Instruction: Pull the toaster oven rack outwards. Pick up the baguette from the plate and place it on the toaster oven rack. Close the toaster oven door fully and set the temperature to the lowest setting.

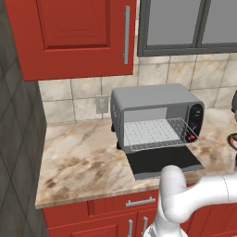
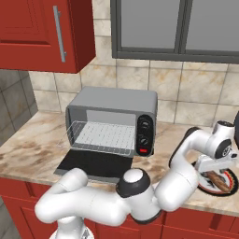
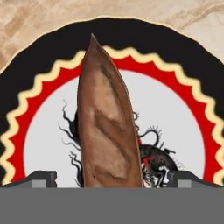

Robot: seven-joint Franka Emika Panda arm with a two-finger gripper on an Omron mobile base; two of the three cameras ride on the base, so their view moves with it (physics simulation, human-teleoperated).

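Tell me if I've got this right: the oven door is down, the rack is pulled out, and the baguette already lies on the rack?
Not quite. The baguette lies on the plate, between the open claw's fingertips, as the hand view shows. The door is down and the rack pulled out.

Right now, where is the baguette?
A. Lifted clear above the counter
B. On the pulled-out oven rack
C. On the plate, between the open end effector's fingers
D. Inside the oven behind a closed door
C: in the hand view the baguette lies on the plate, with the end effector open, one finger on each side of it.
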